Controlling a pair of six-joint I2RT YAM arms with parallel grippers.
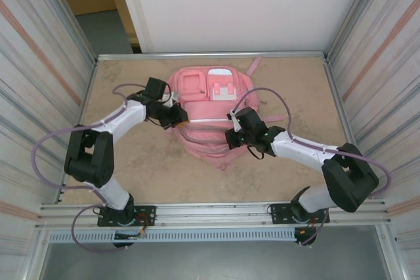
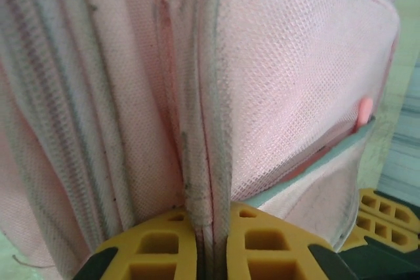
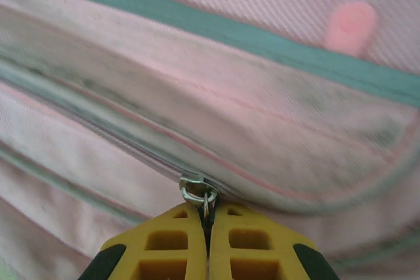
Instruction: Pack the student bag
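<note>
Nearest, at about five o'clock of the student bag (image 1: 209,106), the right gripper (image 3: 207,231) has its jaws closed on the small metal zip pull (image 3: 197,188), the ring caught between the yellow fingertips. In my judgement this is the grip for running a zip along its track, to open or close a compartment. Slightly farther off, at about nine o'clock of the bag, the left gripper (image 2: 210,244) is clamped shut on a piped seam (image 2: 207,129) of pink fabric, the ridge pinched between its pads. That hold looks meant to brace the soft bag, so that the cloth is taut and does not slide or bunch when the zip is pulled from the opposite side.

The bag itself lies flat in the middle of the table (image 1: 138,168), toward the far half, with its front pockets facing up. Its long axis runs from six to twelve o'clock. The narrower, rumpled end points at six, toward the arms, and the broader end with the white patch (image 1: 223,88) points at twelve. Farthest, a pink strap (image 1: 254,65) trails off toward one o'clock, near the table's back edge.
</note>
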